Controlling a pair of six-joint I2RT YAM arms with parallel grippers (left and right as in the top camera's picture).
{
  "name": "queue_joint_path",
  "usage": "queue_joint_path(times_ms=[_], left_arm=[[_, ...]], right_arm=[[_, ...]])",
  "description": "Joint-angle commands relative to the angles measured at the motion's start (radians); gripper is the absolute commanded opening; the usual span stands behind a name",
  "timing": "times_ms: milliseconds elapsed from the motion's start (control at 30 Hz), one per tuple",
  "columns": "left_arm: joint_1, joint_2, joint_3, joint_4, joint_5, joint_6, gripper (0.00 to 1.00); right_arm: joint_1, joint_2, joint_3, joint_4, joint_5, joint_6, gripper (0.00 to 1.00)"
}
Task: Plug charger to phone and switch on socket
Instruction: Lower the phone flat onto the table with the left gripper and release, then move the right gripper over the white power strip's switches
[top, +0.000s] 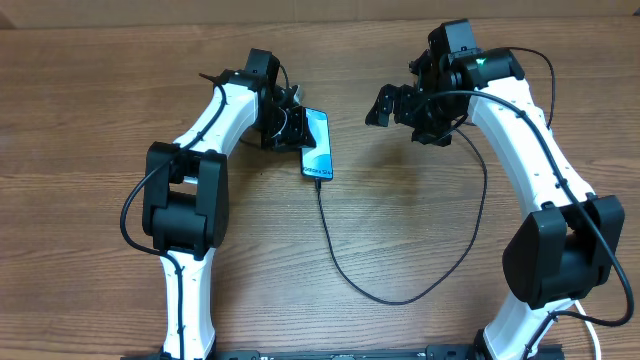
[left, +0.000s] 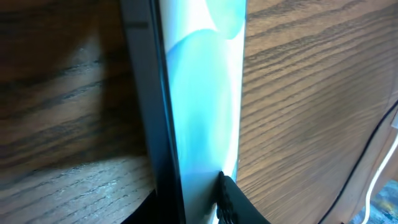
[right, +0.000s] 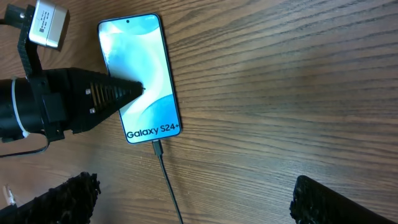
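Wood table (top: 420, 230): charger (top: 340, 262) in phone (top: 318, 148), L pincer (top: 293, 126) atop it.

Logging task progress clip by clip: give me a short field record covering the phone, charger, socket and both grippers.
phone: tilted up off the table, screen lit, "Galaxy S24+" text at one short end
charger: connector tip seated in the phone's port at that end; cable loops away across the table
socket: not in view
left gripper: tip over the phone's screen; open or shut unclear
right gripper: open wide above the table, holding nothing
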Motion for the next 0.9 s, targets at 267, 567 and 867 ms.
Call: queue_joint_path(times_ms=[267,567,867], left_arm=[[-0.007,-0.017,0.000,-0.037,-0.277,0.023,0.40],[0.004,-0.034,0.031,-0.057,-0.302,0.026,0.52],[0.065,-0.251,0.341,-0.127,-0.351,0.027,0.72]], right_arm=[[0.003,-0.034,0.021,-0.015,0.036,0.001,1.00],[-0.002,-0.034,0.021,-0.066,0.160,0.060,1.00],[-0.182,-0.034,0.021,-0.079,0.255,0.060,1.00]])
